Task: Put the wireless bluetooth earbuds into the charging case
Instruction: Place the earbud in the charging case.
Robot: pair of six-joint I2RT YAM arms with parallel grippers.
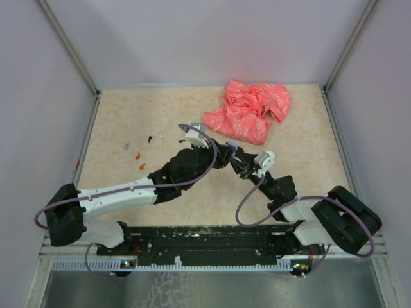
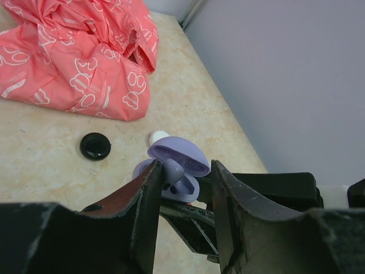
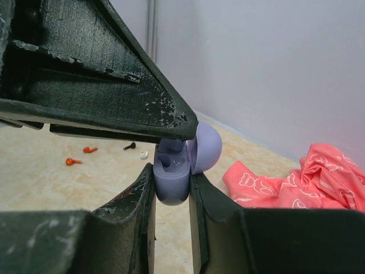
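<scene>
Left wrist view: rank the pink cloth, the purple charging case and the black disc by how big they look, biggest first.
1. pink cloth, even though the frame cuts it off
2. purple charging case, though it sits nearer the camera, so this is unsure
3. black disc

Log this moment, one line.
right gripper: shut on charging case, lid open | left gripper: open at case | purple earbud: in case

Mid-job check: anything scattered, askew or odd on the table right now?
Yes. Tiny loose bits, orange, black and white, lie scattered on the table left of the arms, apart from the open charging case clamped in the right pincer. A crumpled pink cloth sits at the far side.
</scene>
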